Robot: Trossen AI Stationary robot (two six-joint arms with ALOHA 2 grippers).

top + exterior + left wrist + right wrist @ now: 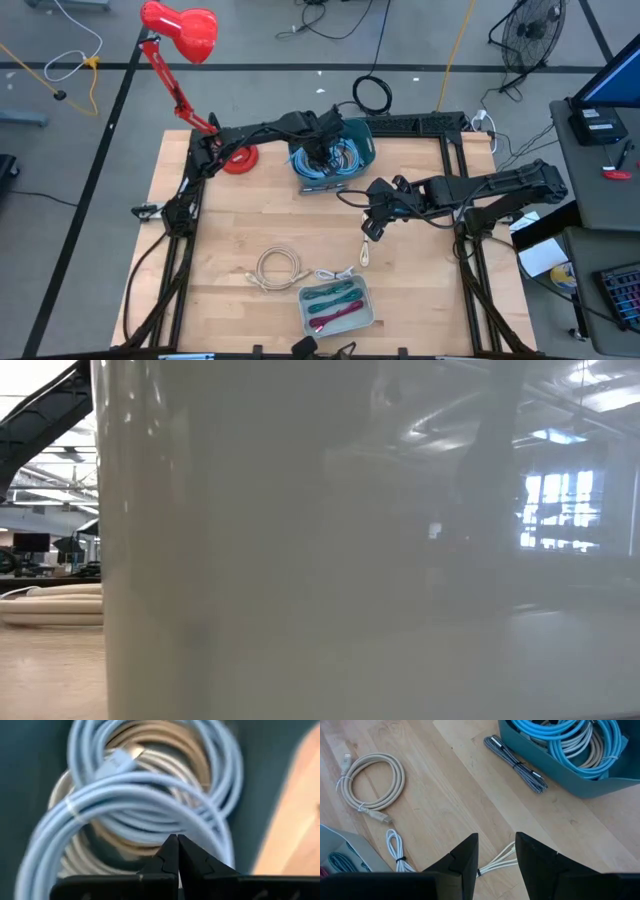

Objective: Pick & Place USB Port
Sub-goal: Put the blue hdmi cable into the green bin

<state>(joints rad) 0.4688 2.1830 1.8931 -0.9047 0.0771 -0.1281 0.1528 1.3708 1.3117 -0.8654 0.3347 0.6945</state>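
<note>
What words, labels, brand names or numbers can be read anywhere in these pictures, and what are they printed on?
None can be read.
Blue cable in the teal bin: its plug carries no mark that can be made out.
Grey tray, red lamp: no lettering shows.
Equipment on the side desk: too small to read.
Low view: blocked by a pale surface; no text visible.

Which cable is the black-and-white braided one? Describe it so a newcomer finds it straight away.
Find the teal bin of blue cables at the table's far edge. Just outside its front wall, on the bare wood, lies the braided cable, folded into a short straight bundle. It alone has a dark woven pattern; its neighbours are plain beige or white.
</note>
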